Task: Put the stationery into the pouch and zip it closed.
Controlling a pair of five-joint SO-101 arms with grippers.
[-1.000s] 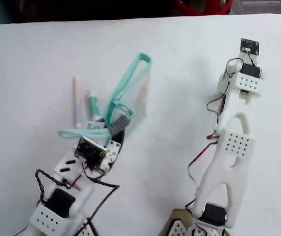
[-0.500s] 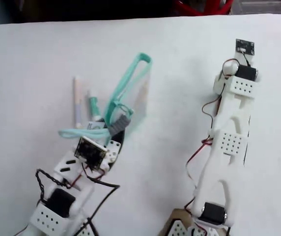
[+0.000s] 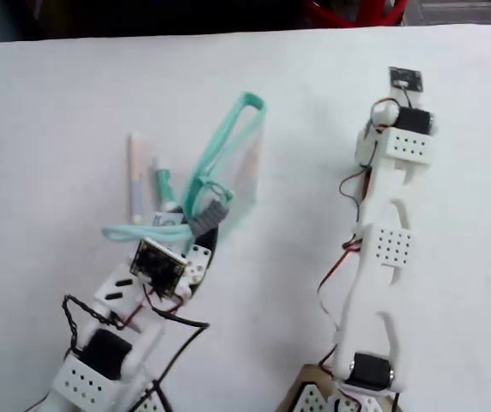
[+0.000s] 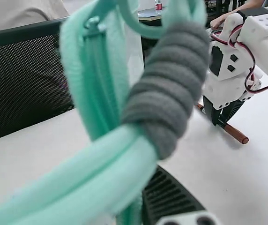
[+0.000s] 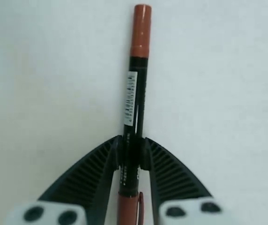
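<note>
The mint-green pouch [image 3: 228, 146] with a clear side stands held up off the table. My left gripper [image 3: 196, 245] is shut on its rim beside a grey wrapped zip pull [image 3: 210, 215]. Close up, the pouch's green edge [image 4: 96, 93] and the grey pull [image 4: 171, 79] hang before one black finger [image 4: 171, 197]. A pale pen [image 3: 134, 176] and a green pen [image 3: 163, 184] lie left of the pouch. My right gripper [image 5: 133, 152] is shut on a black pen with brown ends [image 5: 136, 70], low over the table; the same pen [image 4: 232, 133] pokes out under the right arm [image 3: 391, 146].
The white table [image 3: 314, 103] has free room between the pouch and the right arm. A red object [image 3: 348, 10] sits beyond the far edge. A black mesh chair back [image 4: 26, 79] stands behind the table.
The right arm has swung left toward the pouch with the pen in its gripper. The left arm and the pouch have stayed where they were.
</note>
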